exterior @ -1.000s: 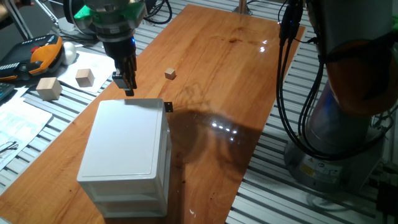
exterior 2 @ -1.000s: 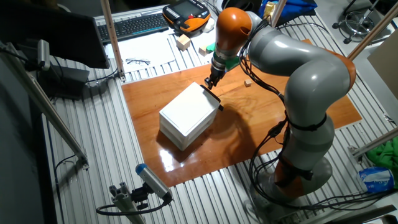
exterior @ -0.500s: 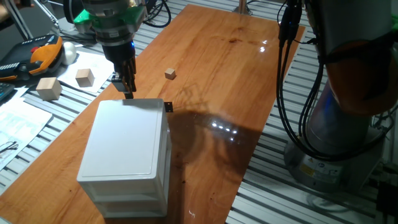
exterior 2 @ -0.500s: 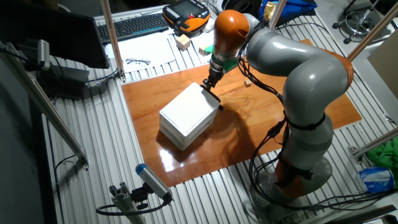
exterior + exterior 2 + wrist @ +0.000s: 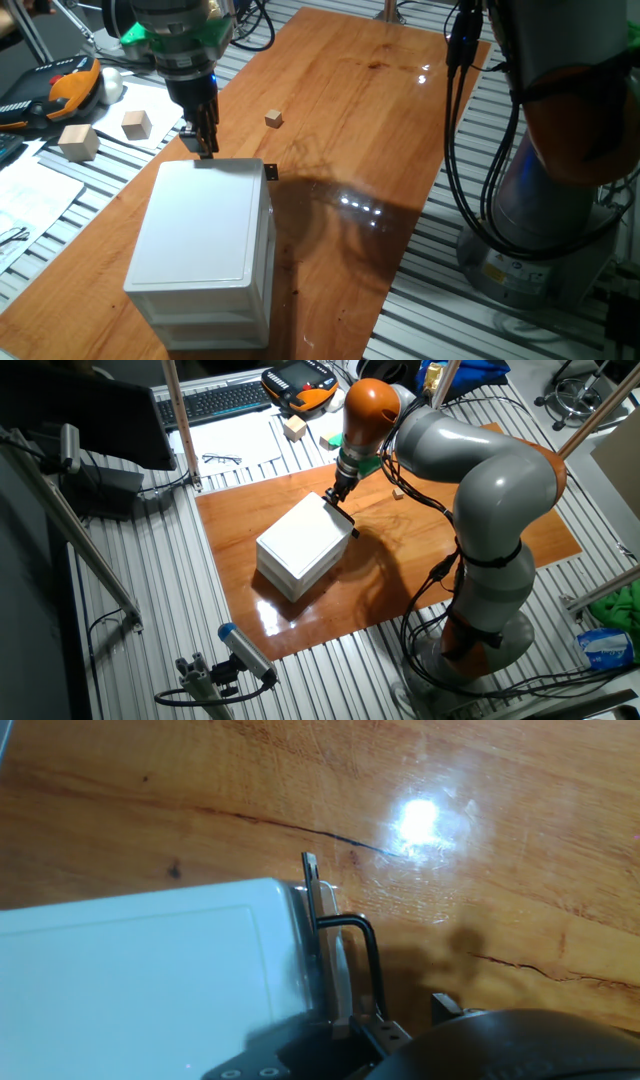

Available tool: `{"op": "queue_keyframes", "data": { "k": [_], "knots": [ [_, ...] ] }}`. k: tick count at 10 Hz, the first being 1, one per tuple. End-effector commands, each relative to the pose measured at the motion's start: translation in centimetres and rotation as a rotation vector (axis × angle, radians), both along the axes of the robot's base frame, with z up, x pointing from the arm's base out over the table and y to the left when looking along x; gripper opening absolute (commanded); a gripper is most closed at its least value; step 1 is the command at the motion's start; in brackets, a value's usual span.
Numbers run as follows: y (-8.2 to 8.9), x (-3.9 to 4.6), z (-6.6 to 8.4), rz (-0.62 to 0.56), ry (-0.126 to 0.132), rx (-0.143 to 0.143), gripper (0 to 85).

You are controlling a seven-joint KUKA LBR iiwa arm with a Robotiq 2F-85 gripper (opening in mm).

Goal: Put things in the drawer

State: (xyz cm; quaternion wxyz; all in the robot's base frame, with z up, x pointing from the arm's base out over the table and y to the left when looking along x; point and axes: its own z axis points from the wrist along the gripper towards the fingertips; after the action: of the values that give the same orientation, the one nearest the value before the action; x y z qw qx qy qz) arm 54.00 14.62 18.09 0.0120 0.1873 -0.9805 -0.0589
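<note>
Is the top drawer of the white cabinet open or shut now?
Shut. The drawer front sits flush with the cabinet; nothing is pulled out.

Two pale wooden blocks (image 5: pixel 78 142) (image 5: pixel 136 123) lie on white papers (image 5: pixel 40 195) off the worktop's (image 5: pixel 380 110) left edge. An orange-and-black handheld controller (image 5: pixel 62 88) sits beyond them. A black keyboard (image 5: pixel 215 402) and spectacles (image 5: pixel 220 458) lie past the worktop's far edge.
</note>
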Motion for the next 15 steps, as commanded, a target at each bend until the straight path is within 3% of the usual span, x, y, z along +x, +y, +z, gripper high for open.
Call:
{"op": "queue_keyframes", "data": {
  "k": [1, 3, 5, 9, 15],
  "knots": [
    [0.02, 0.01, -0.08, 0.0, 0.002, 0.004, 34.0],
    [0.0, 0.03, -0.26, 0.005, 0.007, 0.005, 34.0],
    [0.02, 0.03, -0.26, 0.011, 0.013, 0.005, 0.0],
    [-0.02, 0.1, -0.31, 0.0, 0.003, 0.002, 0.0],
    [-0.5, 0.44, 0.17, 0.004, -0.006, -0.027, 0.0]
  ]
}}
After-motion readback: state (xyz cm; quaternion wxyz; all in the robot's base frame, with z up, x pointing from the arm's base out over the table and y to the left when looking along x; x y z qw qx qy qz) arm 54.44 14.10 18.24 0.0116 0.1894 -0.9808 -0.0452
